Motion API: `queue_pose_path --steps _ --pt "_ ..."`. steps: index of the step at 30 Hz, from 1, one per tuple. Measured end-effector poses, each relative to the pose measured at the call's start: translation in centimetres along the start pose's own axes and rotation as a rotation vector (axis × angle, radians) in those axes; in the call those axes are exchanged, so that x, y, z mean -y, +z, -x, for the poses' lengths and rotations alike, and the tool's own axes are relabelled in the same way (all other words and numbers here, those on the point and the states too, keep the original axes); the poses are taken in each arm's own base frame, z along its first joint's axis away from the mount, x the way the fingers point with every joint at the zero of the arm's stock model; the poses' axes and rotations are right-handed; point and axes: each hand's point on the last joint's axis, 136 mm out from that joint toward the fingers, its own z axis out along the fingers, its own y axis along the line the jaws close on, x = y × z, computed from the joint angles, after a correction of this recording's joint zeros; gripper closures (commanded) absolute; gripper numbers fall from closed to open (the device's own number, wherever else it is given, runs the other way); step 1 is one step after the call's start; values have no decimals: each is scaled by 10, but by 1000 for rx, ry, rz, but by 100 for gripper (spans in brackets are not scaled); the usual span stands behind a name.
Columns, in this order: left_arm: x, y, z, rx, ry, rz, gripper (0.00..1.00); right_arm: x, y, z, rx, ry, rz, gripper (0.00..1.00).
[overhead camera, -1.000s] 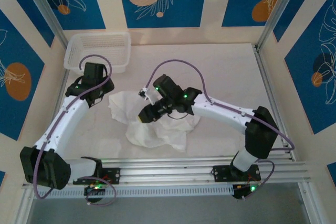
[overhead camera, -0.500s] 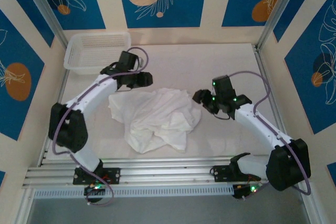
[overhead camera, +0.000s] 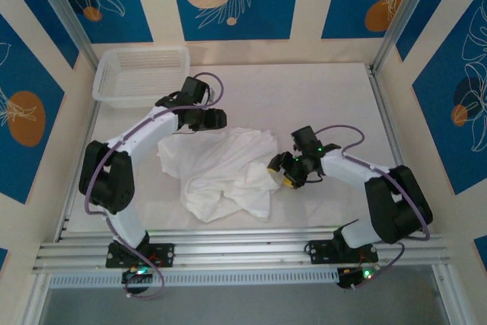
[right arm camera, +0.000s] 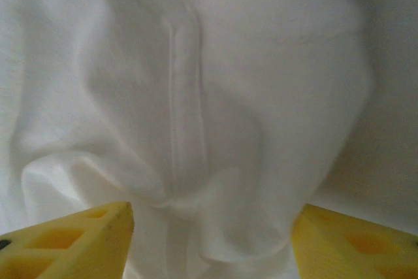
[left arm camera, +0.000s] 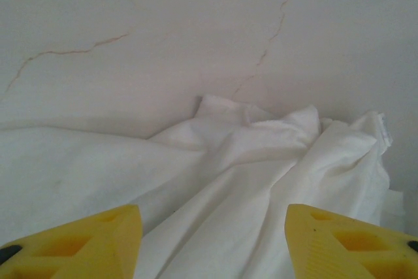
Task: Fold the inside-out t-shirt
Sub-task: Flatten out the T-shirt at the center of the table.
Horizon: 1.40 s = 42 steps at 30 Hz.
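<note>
Each grasp should pinch a single hem or seam rather than a bunched wad, so the cloth spreads flat. The inside-out t-shirt (overhead camera: 228, 169) lies crumpled mid-frame on the desk (overhead camera: 327, 89). The left end effector (overhead camera: 215, 119), released, hovers at its upper edge. The right end effector (overhead camera: 280, 173), also released, straddles a seam at its right edge.

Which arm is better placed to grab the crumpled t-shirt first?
Right, probably: the right gripper is open with a seamed fold of the t-shirt close between its jaws. The left gripper, also open, at the shirt's far edge, looks farther off the cloth.
</note>
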Motion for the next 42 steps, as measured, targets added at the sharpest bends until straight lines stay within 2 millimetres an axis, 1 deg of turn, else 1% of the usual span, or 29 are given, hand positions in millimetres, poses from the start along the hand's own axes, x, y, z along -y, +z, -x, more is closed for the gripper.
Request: queue_pose_path --steps 2,3,6,8,9,10,11,12,13,15,17,19,20,22,23,24,25,27,28,30,31,32,33,34,35,36,37,39,42 --pt "-2 -3 0 7 0 12 41 -5 8 -3 -17 -2 7 90" --pt "-3 -3 0 8 0 19 41 -6 9 -2 -16 -3 9 100" --pt "-8 -5 -2 7 -2 42 42 -8 3 3 21 -9 -6 100" --pt "-10 -8 -1 13 -1 57 43 -16 -14 12 86 -60 -13 100" --pt "-10 -11 -1 17 -1 60 44 -26 -25 17 121 -95 1 100" --pt "-10 -16 0 24 4 62 44 -41 -43 23 171 -149 30 100" --pt "-9 -23 1 35 9 64 44 -61 -64 28 221 -213 75 100" --pt "-8 -30 4 51 18 64 44 -82 -85 32 270 -280 125 100" --pt "-6 -41 8 75 25 64 44 -109 -111 35 326 -359 186 100" --pt "0 -66 21 144 38 57 44 -160 -166 35 428 -515 307 100" --pt "9 -99 37 240 53 43 44 -207 -221 26 526 -663 428 100" --pt "16 -132 49 332 67 26 44 -236 -263 13 595 -770 518 100" --pt "20 -148 54 377 72 16 44 -246 -280 6 623 -814 556 100" --pt "25 -174 59 449 78 -2 44 -253 -295 -5 644 -875 599 100" --pt "26 -183 61 475 82 -9 44 -253 -296 -10 639 -898 609 100" --pt "28 -190 62 496 85 -15 44 -251 -293 -12 631 -909 612 100" --pt "28 -193 61 507 92 -18 44 -246 -282 -15 610 -915 610 100" --pt "27 -190 58 503 105 -15 44 -224 -246 -17 542 -878 577 100" --pt "25 -184 56 486 111 -13 44 -206 -217 -22 484 -846 553 100" --pt "26 -169 51 443 123 -23 44 -158 -149 -42 329 -775 472 100" --pt "28 -161 49 415 130 -37 44 -123 -110 -62 227 -733 395 100" --pt "32 -150 45 380 139 -63 43 -91 -82 -81 139 -703 323 100" --pt "37 -141 43 351 147 -93 43 -61 -63 -99 73 -677 256 100" --pt "43 -129 40 316 154 -130 43 -35 -52 -115 24 -660 198 100" --pt "50 -117 36 279 163 -161 43 -12 -49 -127 3 -636 149 100" --pt "56 -106 34 248 169 -182 43 0 -53 -131 10 -607 122 100" --pt "64 -92 30 211 179 -200 43 8 -60 -132 32 -563 102 100" --pt "84 -64 23 147 210 -230 43 19 -72 -126 88 -467 77 100" --pt "120 -22 15 79 264 -262 40 44 -78 -116 136 -332 -7 100"
